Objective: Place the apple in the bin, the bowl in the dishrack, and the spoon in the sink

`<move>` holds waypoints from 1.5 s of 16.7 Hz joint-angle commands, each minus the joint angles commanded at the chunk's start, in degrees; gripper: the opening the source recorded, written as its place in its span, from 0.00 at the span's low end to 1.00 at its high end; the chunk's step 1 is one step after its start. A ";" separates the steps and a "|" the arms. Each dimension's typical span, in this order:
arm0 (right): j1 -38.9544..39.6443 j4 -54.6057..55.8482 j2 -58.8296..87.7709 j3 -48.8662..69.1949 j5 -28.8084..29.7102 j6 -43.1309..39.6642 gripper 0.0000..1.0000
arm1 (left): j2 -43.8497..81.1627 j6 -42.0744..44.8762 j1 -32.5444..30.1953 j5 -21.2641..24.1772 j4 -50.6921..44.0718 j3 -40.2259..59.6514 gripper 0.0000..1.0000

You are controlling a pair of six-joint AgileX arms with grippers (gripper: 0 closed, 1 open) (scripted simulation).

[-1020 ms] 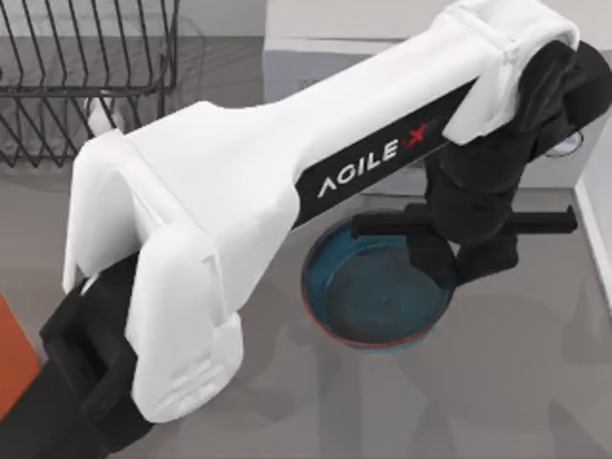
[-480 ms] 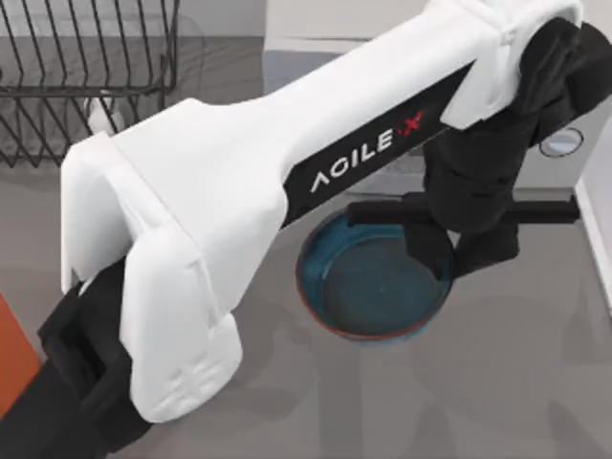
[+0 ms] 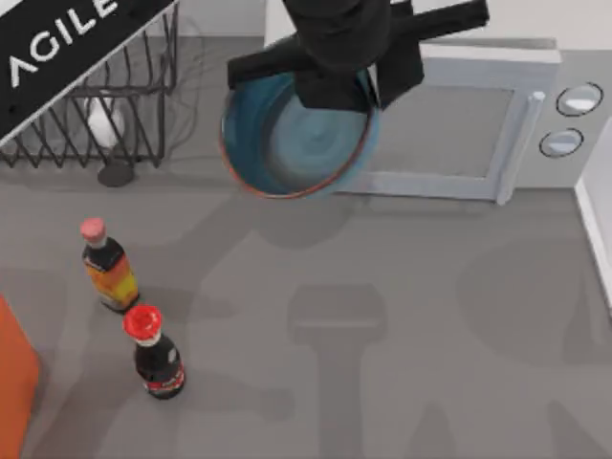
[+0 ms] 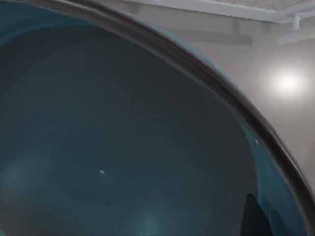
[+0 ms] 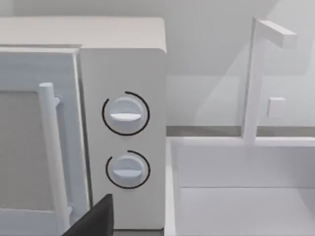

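The left gripper (image 3: 368, 81) had the bowl (image 3: 287, 143) clamped by its rim, lifted and tipped in front of the microwave (image 3: 478, 124), just right of the dishrack (image 3: 86, 105), presumably to carry it there. Its fingers were closed on that rim.

White "AGILE" lettering on the left arm (image 3: 67, 33)'s black panel.
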 joint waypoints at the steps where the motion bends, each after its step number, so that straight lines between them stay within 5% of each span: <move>1: 0.00 0.00 0.00 0.00 0.00 0.00 1.00 | -5.40 2.18 3.16 0.14 4.19 -3.44 0.00; 9: 0.00 0.00 0.00 0.00 0.00 0.00 1.00 | -48.45 25.16 33.40 5.10 42.15 -36.86 0.00; 14: 0.00 0.00 0.00 0.00 0.00 0.00 1.00 | -62.85 39.59 48.65 9.90 58.08 -56.42 0.00; 18: 0.00 0.00 0.00 0.00 0.00 0.00 1.00 | -65.50 44.96 53.50 12.12 62.19 -62.68 0.00; 25: 0.00 0.00 0.00 0.00 0.00 0.00 1.00 | -64.51 45.09 53.31 11.90 62.87 -62.69 0.00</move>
